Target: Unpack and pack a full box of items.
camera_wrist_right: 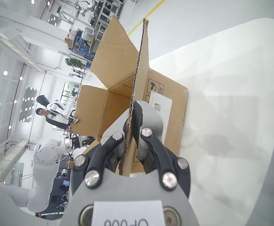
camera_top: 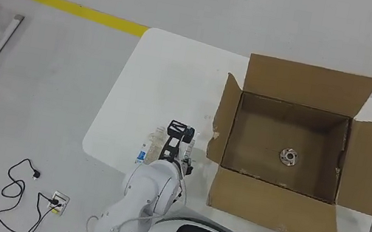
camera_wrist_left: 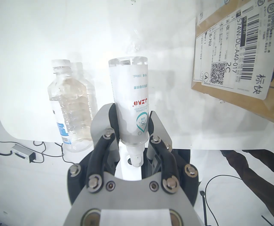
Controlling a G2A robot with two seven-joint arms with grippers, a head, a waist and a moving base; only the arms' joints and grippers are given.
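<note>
Beside the box (camera_top: pixel 275 203), your left gripper (camera_wrist_left: pixel 130 116) clamps the spray bottle (camera_wrist_left: pixel 129 94) near its nozzle; it may pivot into the water bottle (camera_wrist_left: pixel 68 107). Right gripper (camera_wrist_right: pixel 132 116) pinches a flap (camera_wrist_right: pixel 140 64); tugging could tear it.

Bright even light, table (camera_wrist_left: pixel 42 32) glare, soft shadows
</note>
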